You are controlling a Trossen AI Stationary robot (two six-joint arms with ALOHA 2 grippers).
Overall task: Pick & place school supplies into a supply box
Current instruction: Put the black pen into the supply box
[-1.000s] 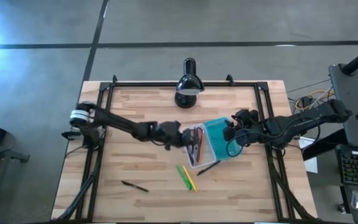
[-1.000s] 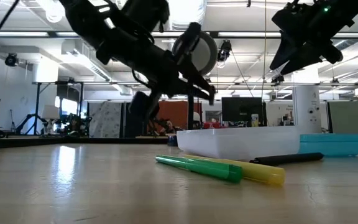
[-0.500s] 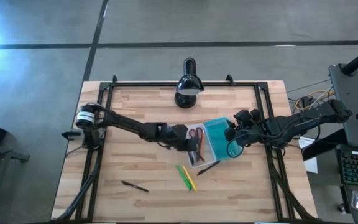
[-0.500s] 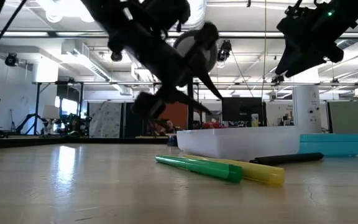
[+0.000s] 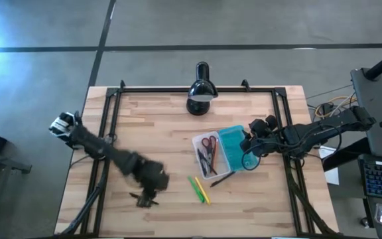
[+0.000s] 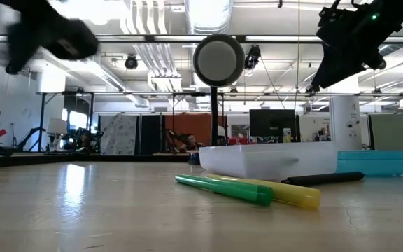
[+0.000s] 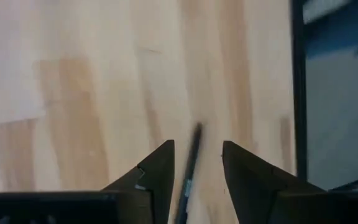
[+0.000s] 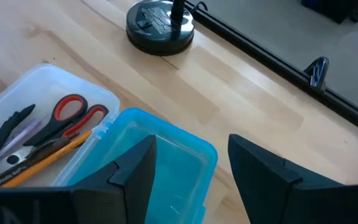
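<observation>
Above black pen [image 7: 190, 163], left gripper [image 7: 197, 165] part open, green marker [image 5: 195, 188] nearby, right gripper [image 8: 191, 163] part open.

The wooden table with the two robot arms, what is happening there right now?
The left gripper, fingers open, hovers over a thin black pen near the wooden table's front left. The right gripper waits above the teal-blue lid of the clear plastic supply box, which holds red-handled scissors. Green and yellow markers remain outside.

The table [image 5: 164, 119] was pale striped wood. On it, the box [image 5: 206, 157] had a clear tray and a teal lid [image 5: 236, 148]. Inside lay red-handled scissors [image 8: 73, 118]. Beside the box lay green [image 5: 195, 188], yellow [image 5: 204, 191] and black pens [image 5: 222, 178].
</observation>
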